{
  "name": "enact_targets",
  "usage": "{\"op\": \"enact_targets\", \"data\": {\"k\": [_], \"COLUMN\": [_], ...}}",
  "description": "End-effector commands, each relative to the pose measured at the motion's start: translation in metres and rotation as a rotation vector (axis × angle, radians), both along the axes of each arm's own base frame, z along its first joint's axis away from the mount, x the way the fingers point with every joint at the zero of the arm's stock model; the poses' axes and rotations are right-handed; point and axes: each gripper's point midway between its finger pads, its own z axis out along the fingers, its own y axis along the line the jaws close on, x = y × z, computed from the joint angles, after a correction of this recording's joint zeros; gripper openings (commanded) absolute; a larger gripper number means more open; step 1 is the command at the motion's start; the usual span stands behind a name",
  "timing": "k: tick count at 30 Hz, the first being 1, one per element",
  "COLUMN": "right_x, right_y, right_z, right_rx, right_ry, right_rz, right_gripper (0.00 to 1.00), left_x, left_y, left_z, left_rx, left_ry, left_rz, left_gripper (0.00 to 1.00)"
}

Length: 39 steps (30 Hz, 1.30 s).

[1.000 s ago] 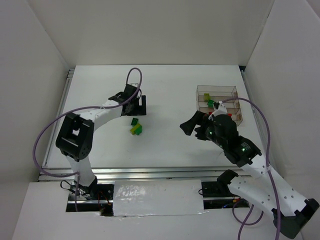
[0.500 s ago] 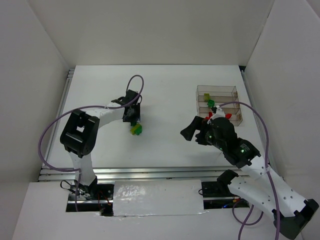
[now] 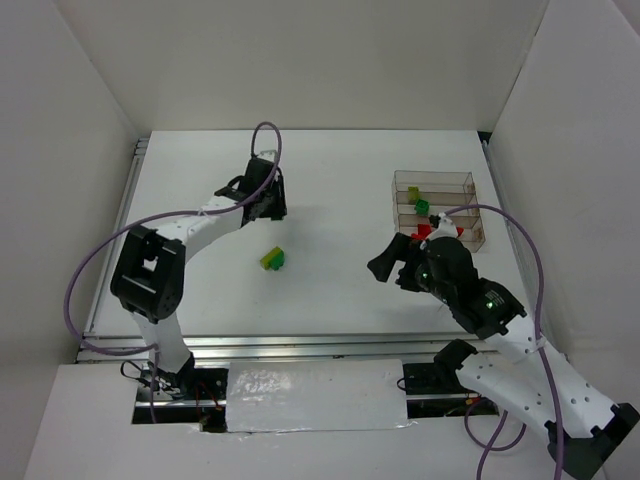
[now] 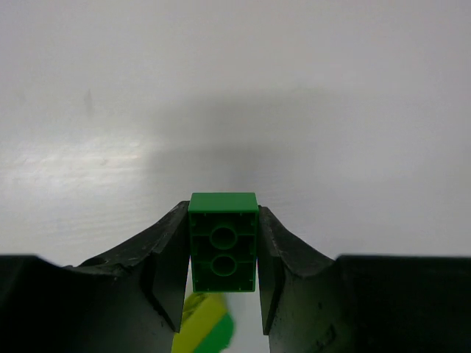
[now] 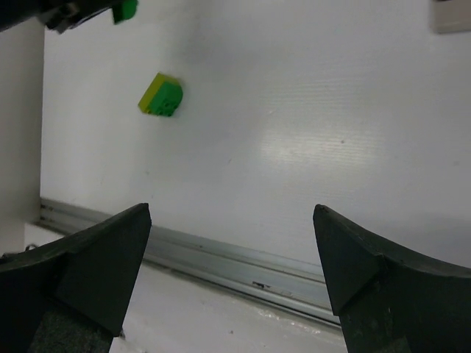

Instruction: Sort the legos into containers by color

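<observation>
A dark green lego [image 4: 223,243] is pinched underside-up between the fingers of my left gripper [image 4: 223,220], which is shut on it. In the top view that left gripper [image 3: 268,196] is left of centre, lifted off the table. Below it a yellow-green lego and a green lego [image 3: 272,259] lie together on the table, also seen as the pair of legos [image 5: 162,95] from the right wrist. The clear divided containers tray [image 3: 470,183] at the right holds yellow-green, green and red legos. Near the tray my right gripper [image 3: 395,255] is open, and the right gripper [image 5: 232,208] holds nothing.
White walls enclose the table on three sides. A metal rail [image 5: 243,265] runs along the near table edge. Purple cables [image 3: 85,280] loop off both arms.
My left gripper has shut on the dark green lego, lifted it from beside the other two and moved back. The right arm shifted slightly, still open.
</observation>
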Motion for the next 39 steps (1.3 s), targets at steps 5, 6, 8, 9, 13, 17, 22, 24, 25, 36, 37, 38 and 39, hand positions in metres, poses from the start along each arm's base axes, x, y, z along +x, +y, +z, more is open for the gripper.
{"op": "enact_targets", "data": {"k": [5,6,8,9,13,17,22,24,25,36,37,38,39], "right_x": [0.005,0.003,-0.001,-0.003,-0.010,-0.016,-0.028,-0.033,-0.034,-0.033,-0.032,-0.032,-0.032], "right_y": [-0.058,-0.062,-0.066,-0.067,-0.079,-0.091,-0.106,-0.108,-0.108,-0.102,-0.102,-0.101,-0.100], "right_z": [0.035,0.041,0.054,0.059,0.090,0.108,0.123,0.128,0.129,0.126,0.125,0.122,0.122], "right_rx": [-0.042,-0.020,0.016,0.024,0.003,-0.036,-0.044,-0.030,-0.024,-0.047,-0.051,-0.055,-0.054], "right_ry": [-0.069,-0.082,-0.112,-0.125,-0.170,-0.191,-0.227,-0.242,-0.248,-0.268,-0.265,-0.259,-0.258], "right_rz": [-0.308,-0.327,-0.340,-0.337,-0.338,-0.350,-0.370,-0.365,-0.357,-0.306,-0.310,-0.305,-0.302], "right_gripper": [0.99,0.99,0.99,0.99,0.99,0.99,0.99,0.99,1.00,1.00,1.00,1.00,1.00], "left_x": [0.022,0.025,0.020,0.027,0.040,0.053,0.059,0.060,0.061,0.071,0.071,0.072,0.073], "left_y": [-0.137,-0.153,-0.193,-0.209,-0.278,-0.332,-0.354,-0.358,-0.361,-0.368,-0.370,-0.372,-0.373], "left_z": [0.164,0.156,0.187,0.165,0.160,0.167,0.155,0.142,0.132,0.100,0.094,0.094,0.099], "left_rx": [-0.576,-0.599,-0.670,-0.668,-0.655,-0.682,-0.654,-0.638,-0.631,-0.585,-0.588,-0.593,-0.601], "left_ry": [-0.440,-0.433,-0.510,-0.478,-0.490,-0.579,-0.657,-0.659,-0.649,-0.634,-0.629,-0.629,-0.636], "left_rz": [-0.421,-0.457,-0.574,-0.591,-0.695,-0.773,-0.738,-0.729,-0.735,-0.668,-0.675,-0.678,-0.676], "left_gripper": [0.00,0.00,0.00,0.00,0.04,0.07,0.15,0.17,0.18,0.70,0.74,0.78,0.84]}}
